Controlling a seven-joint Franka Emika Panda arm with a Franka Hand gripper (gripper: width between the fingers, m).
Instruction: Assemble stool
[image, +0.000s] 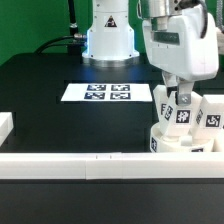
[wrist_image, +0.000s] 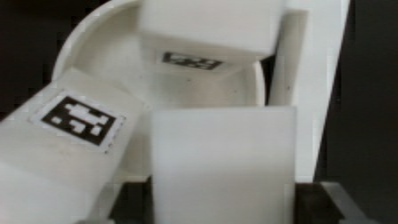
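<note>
Two views give us this moment. In the exterior view we see the white arm reaching down at the exterior view's right, its end effector (image: 171, 98) set over a tagged white leg (image: 168, 108) that stands upright on the seat (image: 178, 143). The fingers (image: 163, 97) sit on either side of the leg's upper part, so we read the end effector as closed on that leg at a middling width. The seat, a thick white disc, lies on the black counter (image: 40, 100) near the exterior view's lower right, just beside the long white border rail (image: 80, 163) that runs along the front. A second leg (image: 211, 118) with its own black-and-white tag stands on the seat toward the exterior view's right of the held one. The marker board (image: 107, 93) lies flat on the counter, well apart from the seat, in front of the arm's base (image: 108, 40).

In the wrist view we look down past two broad white legs, one of which carries a square tag, onto the curved white seat (wrist_image: 71, 145). A white block with a small tag (wrist_image: 192, 60) lies beyond, and we cannot tell which leg it is.
</note>
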